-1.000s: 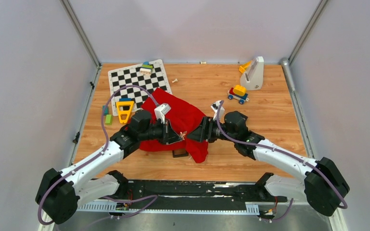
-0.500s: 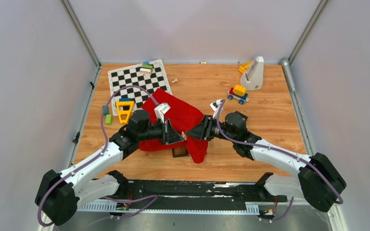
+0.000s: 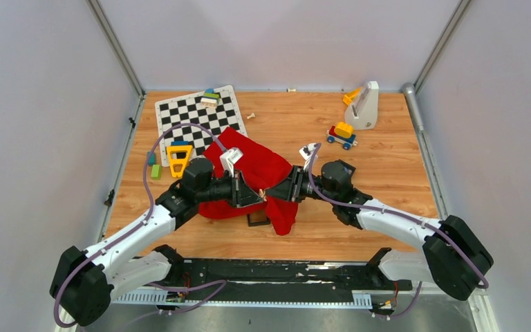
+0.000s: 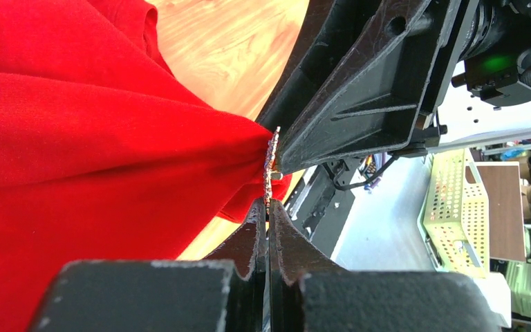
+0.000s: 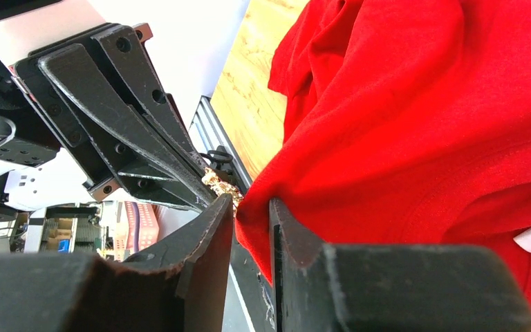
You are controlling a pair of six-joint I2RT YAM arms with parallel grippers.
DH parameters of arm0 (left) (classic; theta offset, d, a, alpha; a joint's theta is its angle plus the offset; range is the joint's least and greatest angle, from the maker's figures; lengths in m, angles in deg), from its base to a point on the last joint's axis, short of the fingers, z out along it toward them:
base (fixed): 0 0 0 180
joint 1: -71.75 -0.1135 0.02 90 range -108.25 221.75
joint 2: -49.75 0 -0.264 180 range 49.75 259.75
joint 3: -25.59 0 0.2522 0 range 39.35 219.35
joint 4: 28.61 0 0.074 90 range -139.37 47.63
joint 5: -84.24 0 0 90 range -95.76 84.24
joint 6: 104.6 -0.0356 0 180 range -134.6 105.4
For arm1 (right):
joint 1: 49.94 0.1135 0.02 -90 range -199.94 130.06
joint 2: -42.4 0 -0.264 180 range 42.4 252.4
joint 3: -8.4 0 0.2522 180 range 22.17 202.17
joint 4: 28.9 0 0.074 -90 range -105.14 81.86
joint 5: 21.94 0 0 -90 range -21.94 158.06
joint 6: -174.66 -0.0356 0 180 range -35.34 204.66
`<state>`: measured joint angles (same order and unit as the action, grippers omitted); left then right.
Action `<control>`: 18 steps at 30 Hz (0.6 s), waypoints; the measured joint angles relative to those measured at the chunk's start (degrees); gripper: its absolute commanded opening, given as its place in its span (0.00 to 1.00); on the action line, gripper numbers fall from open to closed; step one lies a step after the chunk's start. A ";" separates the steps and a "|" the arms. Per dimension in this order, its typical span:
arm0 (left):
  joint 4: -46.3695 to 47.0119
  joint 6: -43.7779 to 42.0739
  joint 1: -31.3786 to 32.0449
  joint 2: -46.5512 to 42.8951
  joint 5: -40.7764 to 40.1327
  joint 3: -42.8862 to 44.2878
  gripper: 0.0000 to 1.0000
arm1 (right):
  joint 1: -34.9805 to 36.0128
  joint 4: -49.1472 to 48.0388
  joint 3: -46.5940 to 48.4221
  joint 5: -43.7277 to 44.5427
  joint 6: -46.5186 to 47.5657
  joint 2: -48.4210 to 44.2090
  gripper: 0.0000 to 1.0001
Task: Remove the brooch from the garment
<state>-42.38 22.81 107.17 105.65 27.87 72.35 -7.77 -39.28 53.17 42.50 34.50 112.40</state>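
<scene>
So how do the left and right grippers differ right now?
Left gripper is pinched fully shut on the gold brooch; right gripper is still closing around a fold of the red garment beside it. Left jaws touch; right jaws stand slightly apart around cloth. Both meet tip to tip at the brooch.

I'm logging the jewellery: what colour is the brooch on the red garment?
Glittery gold; the brooch shows best in the right wrist view, against the garment.
</scene>
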 measured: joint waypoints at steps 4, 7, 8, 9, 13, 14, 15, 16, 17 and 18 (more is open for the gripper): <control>-0.98 -0.39 -0.07 -0.15 0.00 -0.02 0.00 | 0.00 -0.31 0.09 -0.72 -0.17 0.98 0.27; -1.95 -0.72 -0.17 -0.31 -0.04 -0.02 0.00 | 0.00 -0.37 0.46 -1.81 -0.17 2.16 0.34; -2.19 -0.85 -0.20 -0.31 -0.07 -0.02 0.00 | 0.00 -0.46 0.70 -2.32 -0.15 2.73 0.37; -2.38 -0.92 -0.22 -0.31 -0.09 -0.02 0.00 | -0.02 -0.44 0.92 -2.82 -0.15 3.19 0.40; -2.45 -1.57 -0.35 -0.39 -0.48 -0.02 0.00 | -0.02 -0.24 1.07 -4.09 -0.04 3.85 0.51; -2.51 -1.73 -0.55 -0.42 -0.52 -0.02 0.00 | -0.04 -0.17 1.05 -4.11 0.17 3.67 0.53; -2.58 -1.90 -0.79 -0.46 -0.59 -0.02 0.00 | -0.04 -0.13 0.90 -4.07 0.28 3.32 0.56; -2.80 -2.08 -1.05 -0.52 -0.68 0.00 0.00 | -0.04 0.09 0.57 -4.02 0.48 2.62 0.58; -3.04 -2.27 -1.31 -0.57 -0.83 0.00 0.00 | -0.04 0.31 0.13 -3.93 0.70 1.77 0.61; -3.43 -2.45 -1.55 -0.57 -1.03 0.02 0.00 | -0.04 0.46 -0.52 -3.87 0.90 0.52 0.63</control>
<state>-45.81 20.36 105.62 105.08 26.84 72.37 -7.82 -38.82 52.65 38.63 35.40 112.92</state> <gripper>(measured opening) 0.007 0.575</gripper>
